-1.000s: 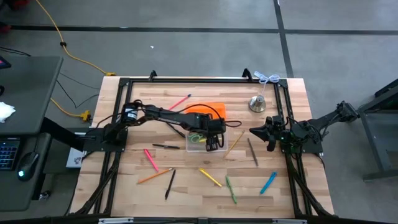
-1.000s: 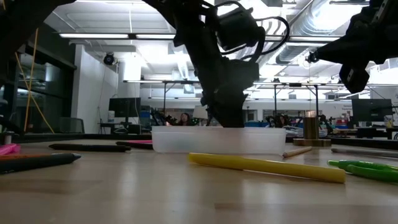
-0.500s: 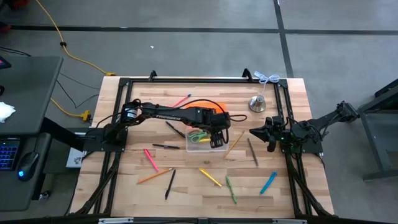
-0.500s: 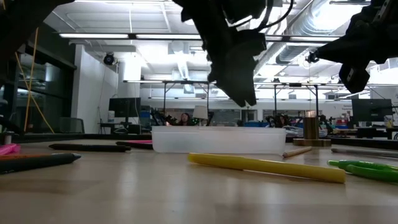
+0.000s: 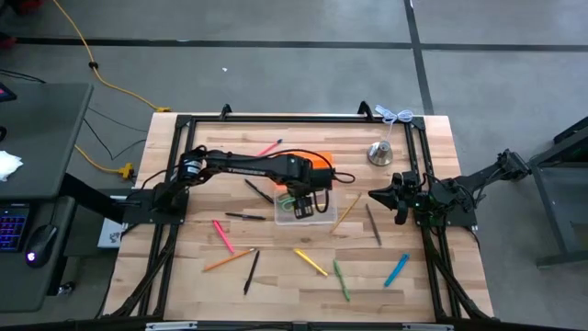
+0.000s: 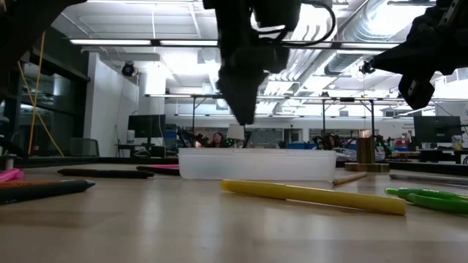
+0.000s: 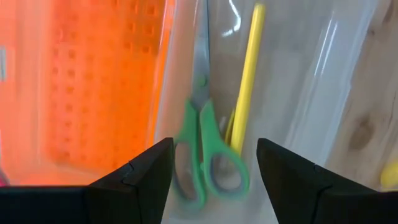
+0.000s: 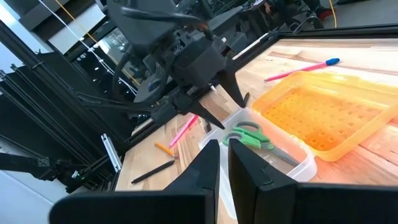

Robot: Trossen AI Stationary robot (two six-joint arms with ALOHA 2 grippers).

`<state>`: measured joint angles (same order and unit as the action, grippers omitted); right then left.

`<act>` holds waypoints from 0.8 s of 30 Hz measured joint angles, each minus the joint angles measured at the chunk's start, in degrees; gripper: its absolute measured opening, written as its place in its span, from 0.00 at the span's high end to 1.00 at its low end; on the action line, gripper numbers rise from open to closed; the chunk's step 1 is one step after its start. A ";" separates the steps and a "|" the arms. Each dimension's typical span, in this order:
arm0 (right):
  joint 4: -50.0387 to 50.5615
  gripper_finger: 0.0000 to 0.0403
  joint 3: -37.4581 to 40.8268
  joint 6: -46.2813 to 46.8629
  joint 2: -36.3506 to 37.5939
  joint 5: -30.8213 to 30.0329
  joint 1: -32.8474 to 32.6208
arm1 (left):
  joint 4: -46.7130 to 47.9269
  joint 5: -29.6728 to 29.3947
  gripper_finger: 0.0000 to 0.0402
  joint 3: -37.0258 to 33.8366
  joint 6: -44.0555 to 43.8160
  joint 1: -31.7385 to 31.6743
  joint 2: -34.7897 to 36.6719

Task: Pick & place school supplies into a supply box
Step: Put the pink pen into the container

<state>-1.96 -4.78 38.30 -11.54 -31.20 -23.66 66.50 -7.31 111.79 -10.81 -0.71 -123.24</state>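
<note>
In the high view the left gripper [image 5: 301,204] hangs over the supply box [image 5: 320,217] just below the centre of the frame, its fingers spread wide and holding nothing; the left wrist view looks down between those fingers at the green-handled scissors [image 7: 202,155] and a yellow pen [image 7: 247,74] lying side by side inside the clear box, with the orange lid [image 7: 93,87] folded open alongside at the left of that frame. In the low view the gripper's tip hovers above the box rim [image 6: 256,153] at mid-frame, apart from it. The right gripper [image 5: 375,194] waits at centre right of the high view, above the table [image 5: 423,294], clenched with nothing between its fingers; the right wrist view shows its two fingers pressed close together. A silver bell [image 5: 379,153] stands in the upper right of the table. Other supplies lie loose on the wood: a pink pen [image 5: 266,149] above the lid, a black pen [image 5: 244,216] left of the box, a pink marker [image 5: 222,234] and an orange pencil [image 5: 229,260] at lower left, a black marker [image 5: 251,271] beside it, a yellow marker [image 5: 310,262] and a green pen [image 5: 341,279] below the box, a blue marker [image 5: 396,270] at lower right, and a tan pencil [image 5: 346,211] and a dark pencil [image 5: 373,223] to the right of the box
</note>
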 joint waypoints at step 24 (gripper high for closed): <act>3.85 0.97 -0.02 0.17 -0.40 0.13 0.00 | 4.05 -4.24 0.35 -7.99 -1.45 -0.04 13.27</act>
<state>1.89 -4.80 38.48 -11.94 -31.07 -23.66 70.56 -11.55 103.80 -12.26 -0.75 -109.97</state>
